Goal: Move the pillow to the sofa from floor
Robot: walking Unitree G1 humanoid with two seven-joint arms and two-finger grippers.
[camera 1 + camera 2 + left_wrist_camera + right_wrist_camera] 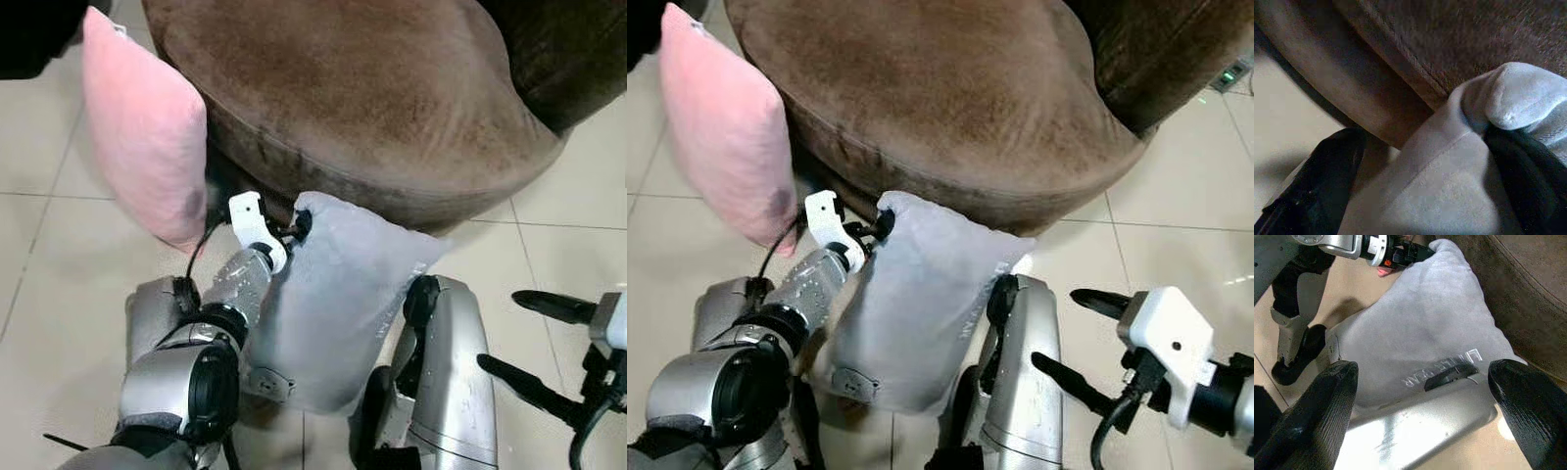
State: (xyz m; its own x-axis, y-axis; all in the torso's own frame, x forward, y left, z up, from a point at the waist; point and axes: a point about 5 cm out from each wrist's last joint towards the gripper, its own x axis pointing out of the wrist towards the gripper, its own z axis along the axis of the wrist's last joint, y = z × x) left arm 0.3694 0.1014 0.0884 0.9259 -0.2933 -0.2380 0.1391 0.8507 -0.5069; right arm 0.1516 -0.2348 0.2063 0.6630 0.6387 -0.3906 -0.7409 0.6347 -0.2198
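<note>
While a soft pink pillow (142, 132) leans against the round brown sofa (362, 88), I see my left gripper (297, 227) open at the pale grey velvet pillow (333, 304)'s top corner; my right gripper (1068, 333) hangs spread, empty, its wrist view showing grey lettering.

A pink pillow (142, 127) is standing up on one end on the floor (49, 225) and leaning against the round side of the brown sofa (362, 88). A little white tag is sticking out near its top. The floor is shining a bit, with pale square tiles and thin dark lines between them. Something dark (34, 34) is sitting in the far left corner. A tiny green light (1227, 75) is glowing by the sofa's far right side.
</note>
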